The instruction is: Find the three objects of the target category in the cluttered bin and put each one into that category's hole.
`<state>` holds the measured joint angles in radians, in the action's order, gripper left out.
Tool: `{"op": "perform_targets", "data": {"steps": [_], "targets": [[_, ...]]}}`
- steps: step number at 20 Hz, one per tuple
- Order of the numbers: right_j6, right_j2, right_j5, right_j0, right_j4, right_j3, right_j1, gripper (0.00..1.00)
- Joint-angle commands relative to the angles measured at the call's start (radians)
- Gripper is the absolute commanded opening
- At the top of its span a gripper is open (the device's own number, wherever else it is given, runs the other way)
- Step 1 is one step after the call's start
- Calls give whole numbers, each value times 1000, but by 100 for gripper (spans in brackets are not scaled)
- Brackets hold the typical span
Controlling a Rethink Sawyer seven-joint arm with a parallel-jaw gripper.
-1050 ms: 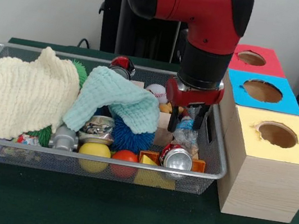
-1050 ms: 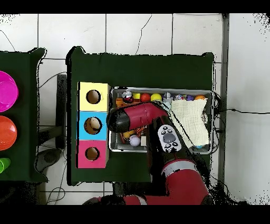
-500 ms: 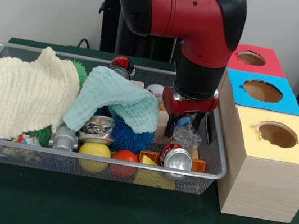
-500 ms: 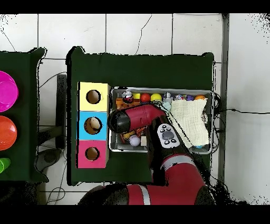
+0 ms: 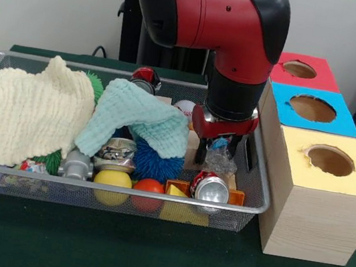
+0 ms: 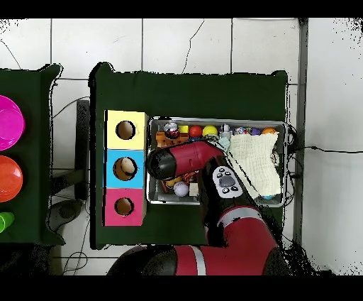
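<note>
My gripper (image 5: 219, 152) is down inside the wire bin (image 5: 121, 191) at its right end. It is open, with one finger on each side of a crumpled clear plastic bottle (image 5: 218, 161) with a blue cap. Just in front of the bottle lies a red soda can (image 5: 210, 187), its silver top facing the front. A crushed can (image 5: 116, 154) sits under the mint cloth (image 5: 143, 118). In the overhead view the arm (image 6: 177, 160) hides the gripper and the bottle. The wooden box has a yellow hole (image 5: 330, 160), a blue hole (image 5: 312, 108) and a red hole (image 5: 299, 69).
A cream cloth (image 5: 29, 110) covers the bin's left half. A blue spiky ball (image 5: 160, 163), a yellow ball (image 5: 113, 179), a red ball (image 5: 149, 186) and a baseball (image 5: 186, 110) lie around the cans. The box stands against the bin's right wall.
The gripper has come down and shifted slightly left, lowering around the plastic bottle. The bottle and the other objects have stayed in place.
</note>
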<state>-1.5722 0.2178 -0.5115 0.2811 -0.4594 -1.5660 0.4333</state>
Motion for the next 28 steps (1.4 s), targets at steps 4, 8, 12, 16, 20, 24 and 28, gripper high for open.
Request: {"op": "perform_targets", "data": {"steps": [4, 8, 12, 16, 20, 24, 28], "targets": [[-15, 76, 64, 89, -16, -28, -78, 100], [-10, 87, 40, 87, -25, -10, -87, 0], [-7, 87, 39, 89, -31, -18, -83, 0], [-7, 90, 58, 91, -38, -23, -83, 0], [-8, 89, 62, 87, -41, -15, -85, 0], [-19, 76, 59, 76, -42, -10, -77, 0], [-13, 85, 31, 89, -26, -65, 8, 0]]}}
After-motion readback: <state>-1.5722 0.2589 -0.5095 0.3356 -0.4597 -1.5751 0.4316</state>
